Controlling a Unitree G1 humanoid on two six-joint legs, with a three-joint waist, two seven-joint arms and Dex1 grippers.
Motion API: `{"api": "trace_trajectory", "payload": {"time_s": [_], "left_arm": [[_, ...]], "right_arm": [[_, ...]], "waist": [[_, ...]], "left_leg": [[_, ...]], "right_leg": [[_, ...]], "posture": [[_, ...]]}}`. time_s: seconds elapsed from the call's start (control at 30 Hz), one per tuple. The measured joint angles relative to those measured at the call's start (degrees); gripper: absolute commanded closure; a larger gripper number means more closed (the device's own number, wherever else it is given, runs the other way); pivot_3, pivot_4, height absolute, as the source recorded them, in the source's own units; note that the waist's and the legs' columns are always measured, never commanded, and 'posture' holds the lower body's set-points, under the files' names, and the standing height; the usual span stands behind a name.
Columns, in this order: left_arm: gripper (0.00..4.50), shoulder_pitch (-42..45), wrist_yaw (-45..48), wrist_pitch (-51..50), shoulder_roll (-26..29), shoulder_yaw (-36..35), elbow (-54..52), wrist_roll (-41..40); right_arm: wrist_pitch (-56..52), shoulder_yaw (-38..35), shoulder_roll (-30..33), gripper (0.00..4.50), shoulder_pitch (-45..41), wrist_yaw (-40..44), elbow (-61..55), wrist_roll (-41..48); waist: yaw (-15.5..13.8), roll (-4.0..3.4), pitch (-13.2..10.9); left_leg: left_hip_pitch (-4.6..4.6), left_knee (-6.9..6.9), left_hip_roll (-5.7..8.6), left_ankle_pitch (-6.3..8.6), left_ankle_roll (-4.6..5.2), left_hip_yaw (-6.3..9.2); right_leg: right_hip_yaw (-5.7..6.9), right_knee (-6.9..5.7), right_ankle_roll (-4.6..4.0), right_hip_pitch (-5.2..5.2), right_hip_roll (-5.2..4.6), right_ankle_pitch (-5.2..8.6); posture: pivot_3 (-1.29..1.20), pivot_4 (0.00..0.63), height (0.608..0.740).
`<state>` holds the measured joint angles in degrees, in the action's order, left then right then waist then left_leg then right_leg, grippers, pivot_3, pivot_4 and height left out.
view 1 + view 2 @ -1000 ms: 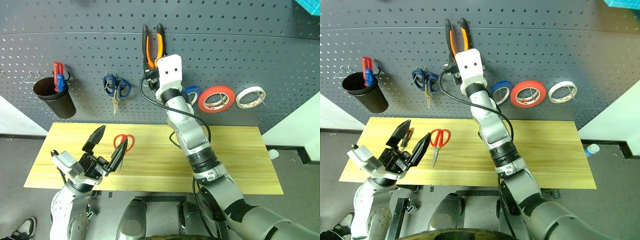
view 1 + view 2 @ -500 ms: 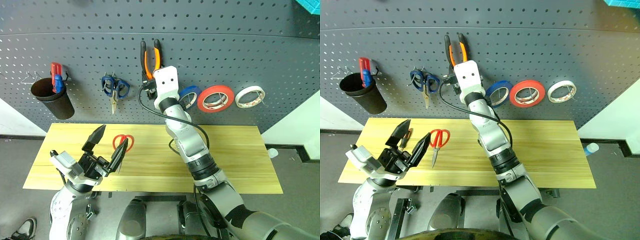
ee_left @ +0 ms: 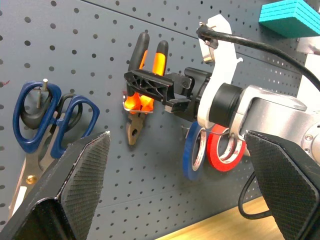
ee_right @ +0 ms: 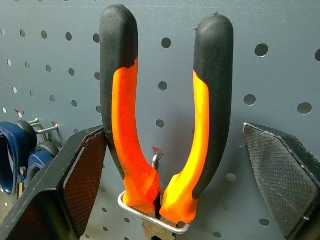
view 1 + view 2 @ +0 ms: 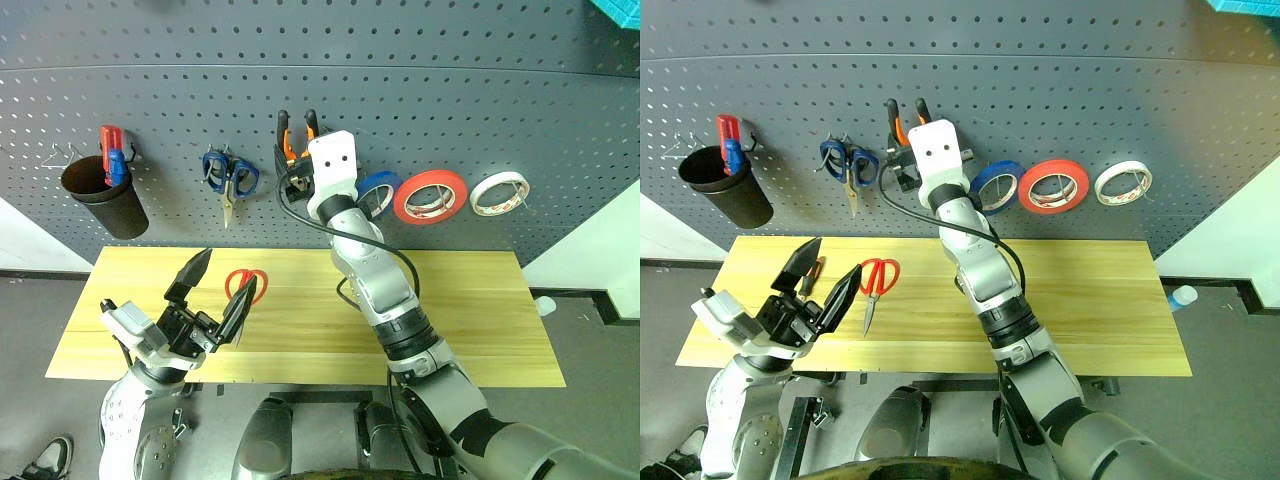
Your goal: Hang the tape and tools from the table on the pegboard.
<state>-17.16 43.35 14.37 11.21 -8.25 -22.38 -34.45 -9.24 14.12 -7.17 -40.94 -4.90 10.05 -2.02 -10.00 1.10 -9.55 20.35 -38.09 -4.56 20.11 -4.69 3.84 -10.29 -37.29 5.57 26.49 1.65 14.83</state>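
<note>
The left claw hovers wide open and holding nothing over the near edge of the desk, a light wooden top with grey floor showing at both its ends. Just beyond this claw's fingertips the red-handled scissors lie flat on the planks, blades toward the near edge. From there across to the far end of the desk, beneath the right arm, the planks lie bare.

The right claw is raised against the dark grey pegboard behind the desk, its two fingers spread wide on either side of the pliers without touching them. The pliers hang from a wire hook, orange-and-black handles up, nose down.

Beside this claw on the desk's bare side, three rolls hang in a row: a blue roll nearest, then the red tape, then a white roll. On its other side hang the blue-handled scissors, and farther along a black cup hooked to the board holds a red and blue tool standing upright.
</note>
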Motion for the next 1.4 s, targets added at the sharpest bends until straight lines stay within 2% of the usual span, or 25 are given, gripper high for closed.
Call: {"api": "trace_trajectory", "payload": {"time_s": [0.1,0.2,0.43,0.73,0.9,1.03,1.1,1.4], "left_arm": [[0.00,0.1,0.0,0.0,0.0,0.1,0.1,0.0],[0.00,0.2,0.1,0.0,0.0,0.2,0.2,0.0],[0.00,0.2,0.4,0.1,0.1,0.2,0.5,0.0],[0.00,0.5,0.4,0.2,0.1,0.1,1.4,0.0],[0.00,-0.1,-6.8,0.7,-1.6,-0.6,1.4,5.9],[0.00,-1.1,-12.4,-8.2,2.5,-0.4,1.4,10.2],[0.00,-0.3,-14.0,-11.2,2.7,-0.4,1.5,10.1],[0.00,3.8,-20.4,-26.4,2.5,1.2,1.7,8.7]], "right_arm": [[-0.5,0.4,0.0,0.04,1.3,0.8,-1.7,0.0],[-2.9,1.3,0.4,0.04,6.0,3.0,-7.5,0.0],[-11.7,2.3,4.5,0.04,13.0,7.6,-23.3,-0.5],[-17.6,2.0,9.4,0.04,22.2,10.5,-34.0,-1.7],[-18.0,-2.1,13.0,0.04,23.8,12.9,-37.9,-0.5],[-18.7,-7.1,16.4,0.04,24.1,18.2,-39.6,4.8],[-19.8,-8.8,17.5,0.04,25.0,21.3,-40.5,8.5],[-21.1,-4.1,21.1,0.04,34.6,34.1,-45.9,20.9]], "waist": [[0.0,0.00,0.0],[-0.1,0.00,0.0],[0.0,0.00,0.0],[0.0,0.01,0.0],[-0.1,0.04,0.0],[0.0,0.04,0.0],[-0.1,0.05,0.0],[0.0,0.08,0.1]], "left_leg": [[0.01,0.00,0.00,0.00,0.00,0.00],[0.03,0.02,0.00,0.00,0.00,0.00],[-0.02,0.03,0.00,0.00,0.00,0.00],[0.00,0.03,0.03,0.00,0.00,0.00],[-0.01,0.01,0.04,0.00,0.00,0.01],[-0.05,0.01,0.05,0.01,0.01,0.04],[-0.06,-0.01,0.05,0.01,0.01,0.04],[-0.13,-0.07,0.06,0.01,0.01,0.04]], "right_leg": [[0.00,0.02,0.00,0.00,0.00,0.00],[0.00,0.08,0.00,0.00,0.00,0.00],[0.00,0.08,-0.01,-0.02,-0.01,0.01],[-0.01,0.14,-0.01,-0.06,-0.05,0.01],[-0.02,0.15,0.00,-0.11,-0.05,0.01],[-0.01,0.13,0.01,-0.13,-0.05,0.00],[-0.01,0.14,0.01,-0.19,-0.05,0.00],[-0.01,0.12,0.18,-0.30,-0.06,-0.10]], "posture": [[0.41,0.131,0.727],[0.40,0.131,0.727],[0.40,0.127,0.727],[0.39,0.120,0.727],[0.39,0.117,0.727],[0.37,0.108,0.727],[0.37,0.101,0.727],[0.35,0.094,0.727]]}}
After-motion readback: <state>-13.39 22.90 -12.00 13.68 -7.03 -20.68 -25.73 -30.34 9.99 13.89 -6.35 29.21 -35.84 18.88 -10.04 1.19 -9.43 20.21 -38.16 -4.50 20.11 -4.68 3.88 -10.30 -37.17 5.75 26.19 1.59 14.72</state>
